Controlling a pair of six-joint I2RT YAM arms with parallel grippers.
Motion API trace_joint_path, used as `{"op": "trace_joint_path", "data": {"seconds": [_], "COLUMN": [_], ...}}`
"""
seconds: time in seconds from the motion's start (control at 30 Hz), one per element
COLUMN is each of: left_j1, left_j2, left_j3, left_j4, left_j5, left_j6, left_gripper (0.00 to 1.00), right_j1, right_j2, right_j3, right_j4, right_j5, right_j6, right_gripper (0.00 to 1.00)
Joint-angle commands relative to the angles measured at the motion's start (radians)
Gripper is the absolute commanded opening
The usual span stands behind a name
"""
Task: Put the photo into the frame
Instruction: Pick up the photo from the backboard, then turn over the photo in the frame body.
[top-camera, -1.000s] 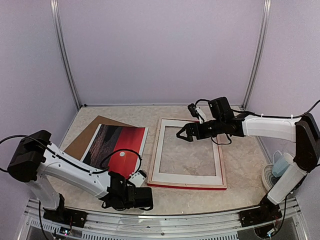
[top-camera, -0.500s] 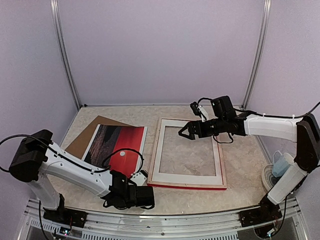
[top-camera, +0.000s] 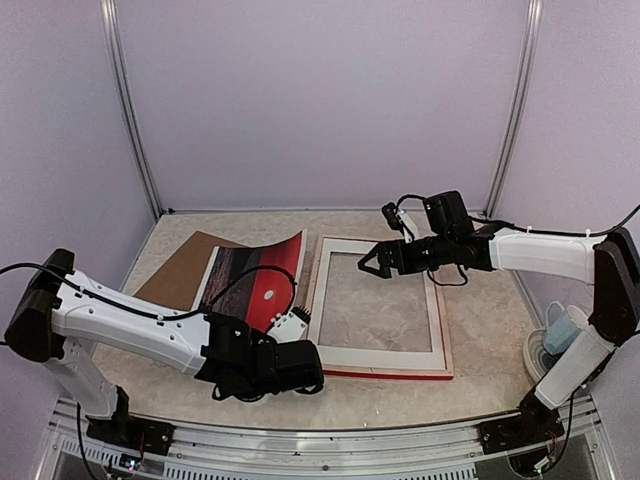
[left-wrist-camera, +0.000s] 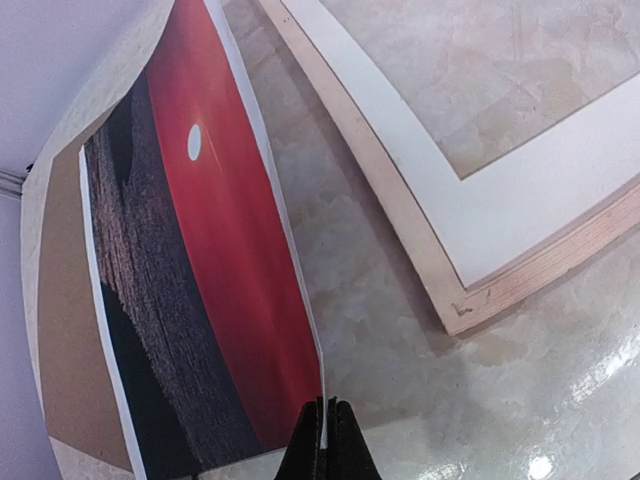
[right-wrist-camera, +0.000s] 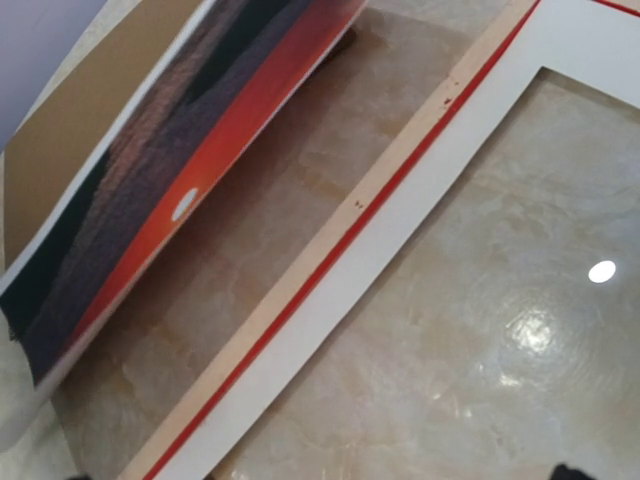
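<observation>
Change: my left hand has gone from part open to clenched within the last second, pinching the photo at its 5 o'clock corner. That side now curls up off the brown backing board; a second ago it lay flat.
Meaning: grasp looks made, so I judge the pick step done and the carry to the frame next. Insertion not yet begun.
Photo place: at 9 o'clock of the frame, just beside it. Picture side faces up. The 9 o'clock edge seems to rest on the board while the 3 o'clock edge is raised. My left wrist view shows the corner squeezed between my fingertips.
Frame place: flat on the desk, centre right, with the white mat lying inside it and the opening showing bare desk. Photo and frame are apart.
Left arm pose: stretched low along the near edge from the 7 o'clock base, wrist close to the desk, fingers aimed toward 1 o'clock.
Right hand: my right hand is released, jaws wide, nothing in them. It hovers over the far part of the frame's opening, tips pointing to 9 o'clock, barely shifted over the second.
Right arm pose: elbow up at 3 o'clock, forearm about level.
Risk: one-corner pinch on a thin glossy print; I'd guess it may bend or slip.
</observation>
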Motion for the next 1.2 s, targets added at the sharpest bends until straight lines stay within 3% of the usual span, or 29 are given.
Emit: {"op": "trace_joint_path", "data": {"seconds": [0.0,0.27,0.8,1.0,1.17], "left_j1": [0.021,0.044,0.059,0.062,0.1], "left_j2": [-0.074,-0.146,-0.092,-0.124,-0.223], "left_j3": [0.063,0.172,0.413,0.379,0.227], "left_j4": [-0.025,0.048,0.274,0.437,0.587], "left_j5": [-0.066,-0.065,0.083,0.176,0.251], "left_j6": [-0.005,0.079,0.293,0.325,0.253], "left_gripper": [0.0,0.0,0.0,0.0,0.0], "right_j1": [-0.01,-0.027,-0.161,-0.182,-0.184], "right_j2": [-0.02,-0.038,-0.184,-0.197,-0.192], "right_j3": [0.018,0.01,-0.122,-0.142,-0.147], "right_j4": [-0.008,-0.006,0.072,0.091,0.096], "right_j5": [-0.002,0.025,0.054,0.036,0.027], "right_j6": [-0.003,0.011,0.122,0.141,0.145], "right_gripper": [0.99,0.99,0.99,0.99,0.99]}}
